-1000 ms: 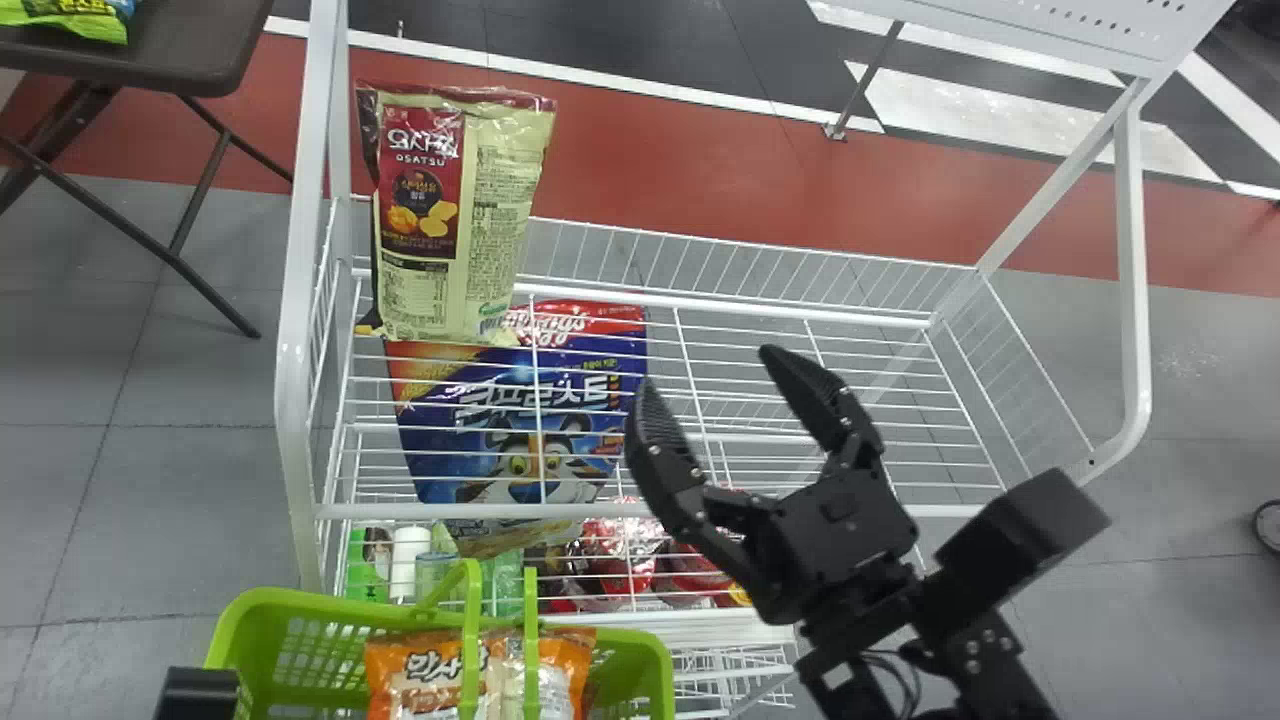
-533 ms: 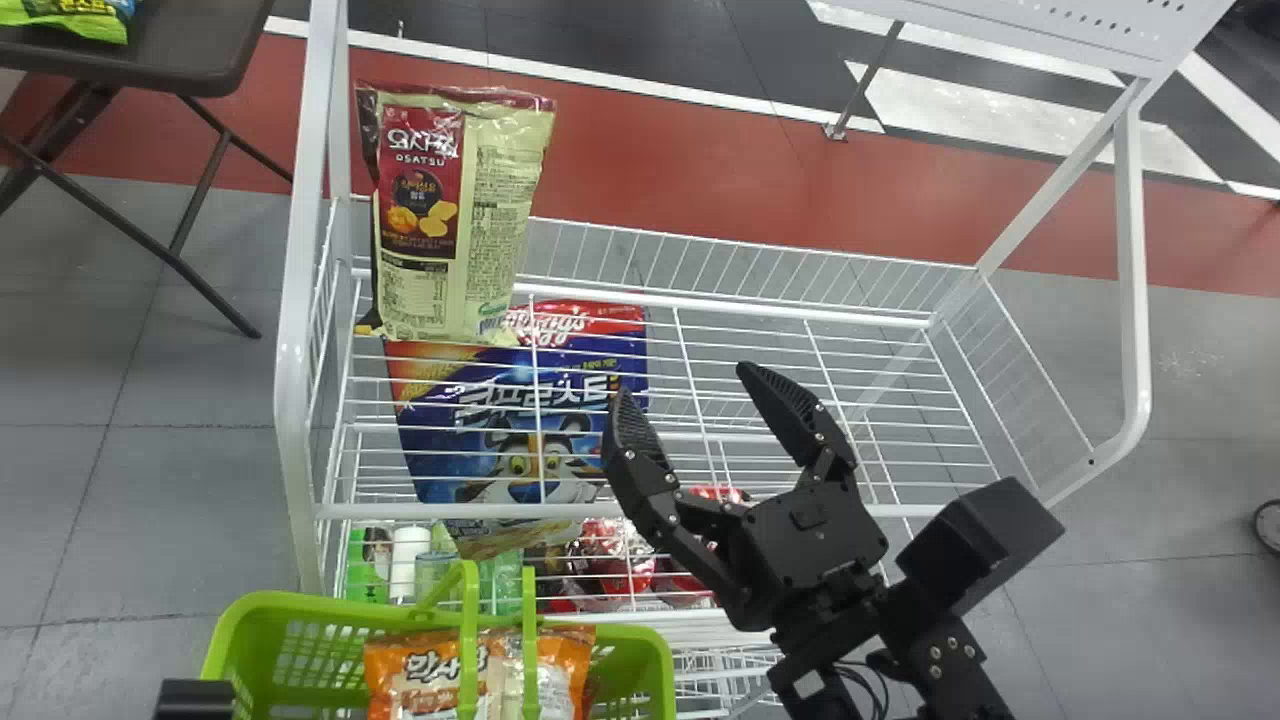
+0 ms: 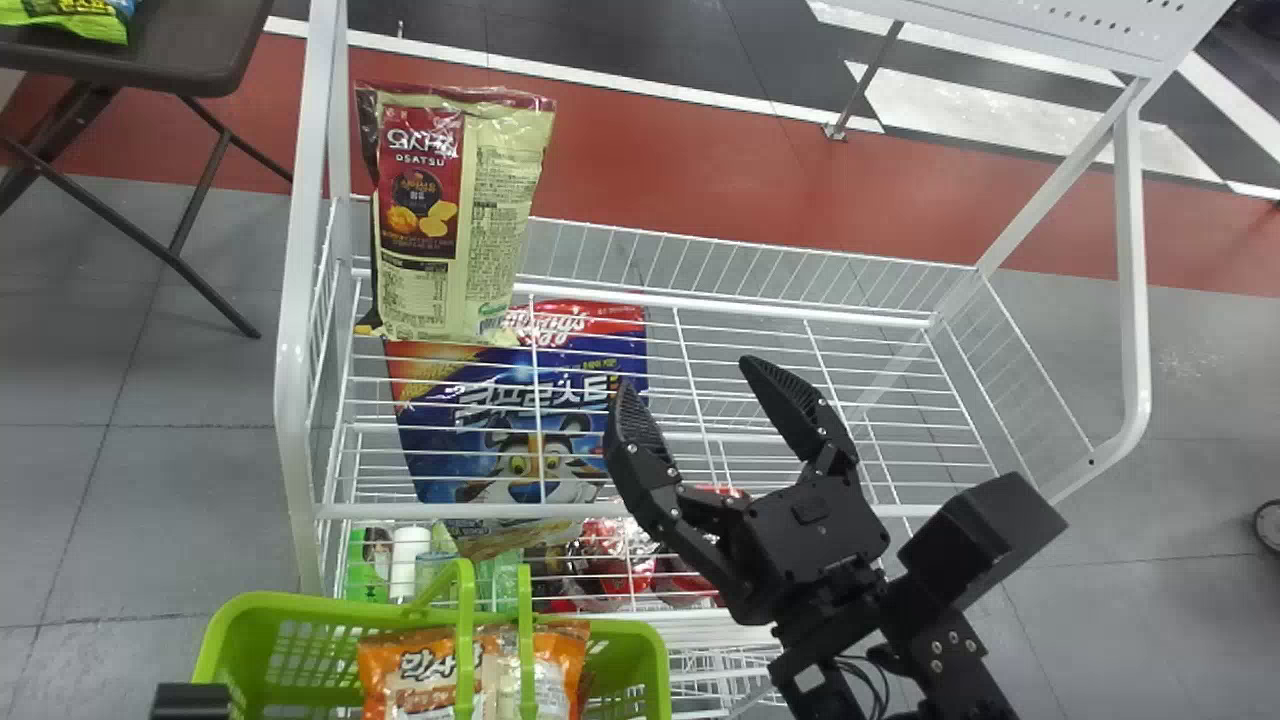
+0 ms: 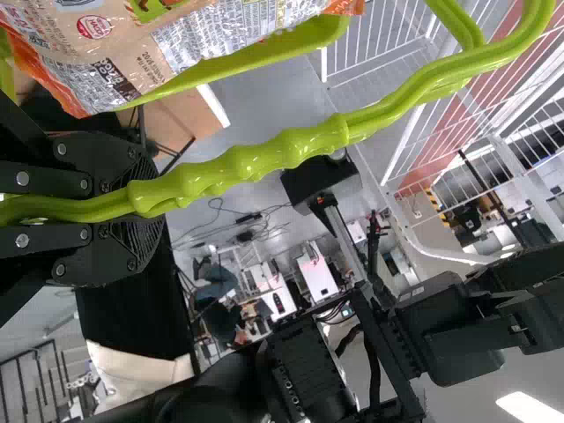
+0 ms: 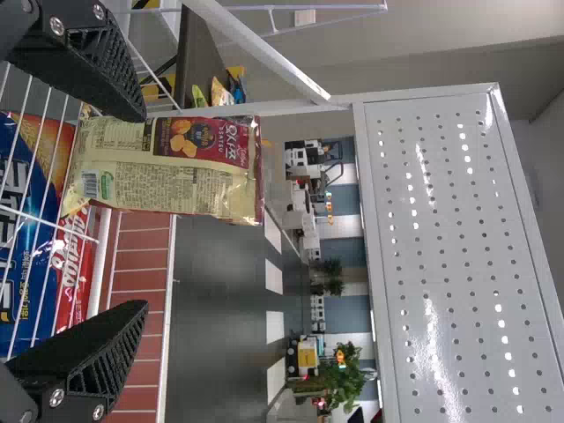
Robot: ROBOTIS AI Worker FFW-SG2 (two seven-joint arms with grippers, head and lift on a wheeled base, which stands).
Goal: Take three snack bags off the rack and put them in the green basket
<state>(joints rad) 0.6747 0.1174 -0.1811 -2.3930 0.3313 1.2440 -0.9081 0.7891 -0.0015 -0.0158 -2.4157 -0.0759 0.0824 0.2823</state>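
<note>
Right gripper point(image 3: 688, 374) is holding still, jaws wide open and empty, so probably lining up for the snack bag point(image 3: 450, 220) at the rack's point(image 3: 293, 400) left end. Left gripper's point(image 4: 150, 199) clamped on the basket handles point(image 4: 264, 163).

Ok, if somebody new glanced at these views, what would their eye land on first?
Probably the bright green basket at the head view's lower left, with orange snack packaging in it. Next, the tall cream-and-red snack bag standing at the left end of the white rack, and the black right gripper, its fingers spread wide in front of the wire shelf.
</note>
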